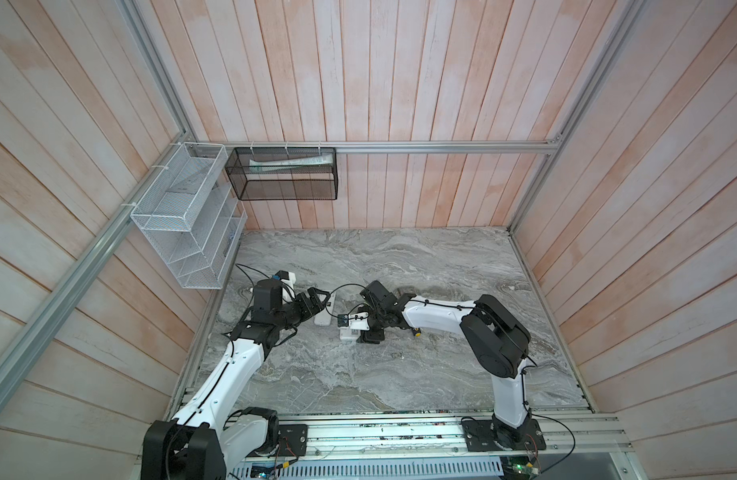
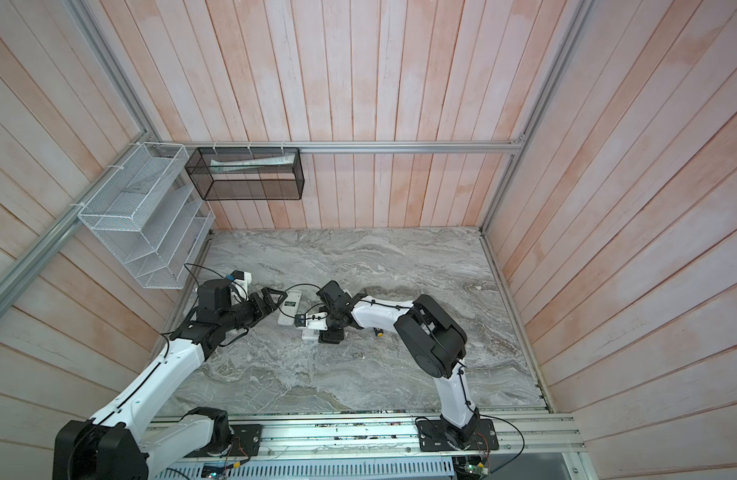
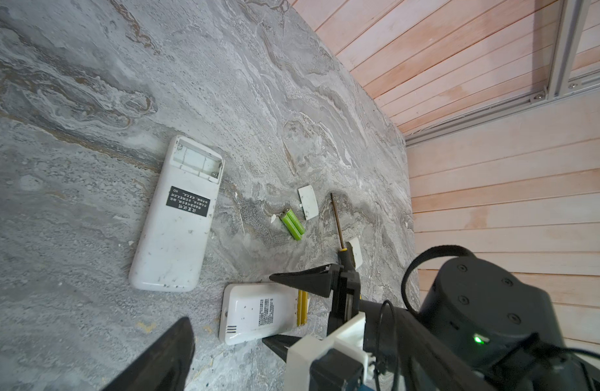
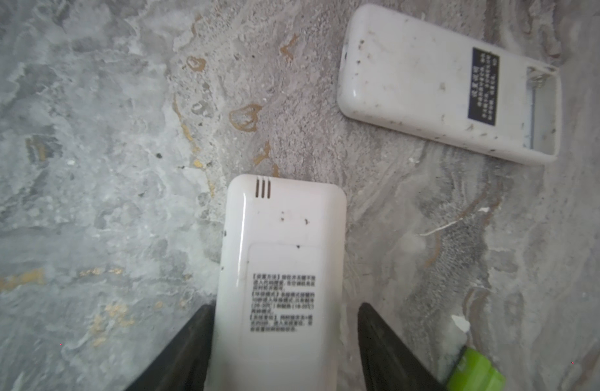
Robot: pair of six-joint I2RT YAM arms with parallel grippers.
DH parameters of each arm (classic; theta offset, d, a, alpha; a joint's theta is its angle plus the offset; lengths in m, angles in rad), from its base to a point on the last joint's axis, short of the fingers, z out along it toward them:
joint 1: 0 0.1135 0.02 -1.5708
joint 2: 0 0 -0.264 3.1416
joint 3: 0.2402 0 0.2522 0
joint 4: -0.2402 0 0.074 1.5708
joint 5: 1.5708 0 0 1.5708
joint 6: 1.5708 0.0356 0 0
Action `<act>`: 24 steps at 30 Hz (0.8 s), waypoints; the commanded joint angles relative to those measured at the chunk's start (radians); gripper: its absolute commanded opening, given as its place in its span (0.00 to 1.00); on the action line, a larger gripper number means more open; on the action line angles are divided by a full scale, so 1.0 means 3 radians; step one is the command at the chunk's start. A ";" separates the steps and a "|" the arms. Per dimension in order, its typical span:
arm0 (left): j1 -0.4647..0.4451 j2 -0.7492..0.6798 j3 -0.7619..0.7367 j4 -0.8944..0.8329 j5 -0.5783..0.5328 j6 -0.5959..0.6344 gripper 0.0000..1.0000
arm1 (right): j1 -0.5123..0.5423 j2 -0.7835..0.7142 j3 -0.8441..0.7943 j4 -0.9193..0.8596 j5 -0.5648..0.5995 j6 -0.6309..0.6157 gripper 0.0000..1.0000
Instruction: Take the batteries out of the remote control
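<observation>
Batteries show in two pairs. The lime green batteries (image 3: 293,224) lie loose on the marble table (image 3: 88,101), right of the large remote (image 3: 176,216), whose bay is empty. The yellow batteries (image 3: 302,306) sit at the right end of the small remote (image 4: 281,254); whether seated in it or loose, I cannot tell. The right gripper (image 4: 285,306) straddles that remote, partly spread, one finger clear of its side, clamping nothing. The left gripper (image 1: 323,298) hangs wide and empty near the large remote. My advice: pin the small remote squarely, then pluck each yellow cell singly, avoiding the screwdriver (image 3: 337,223).
</observation>
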 commanded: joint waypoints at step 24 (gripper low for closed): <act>0.0011 0.0017 -0.0067 0.0103 0.0147 -0.0001 0.94 | -0.0298 -0.0467 -0.0848 0.0075 0.0523 0.0350 0.70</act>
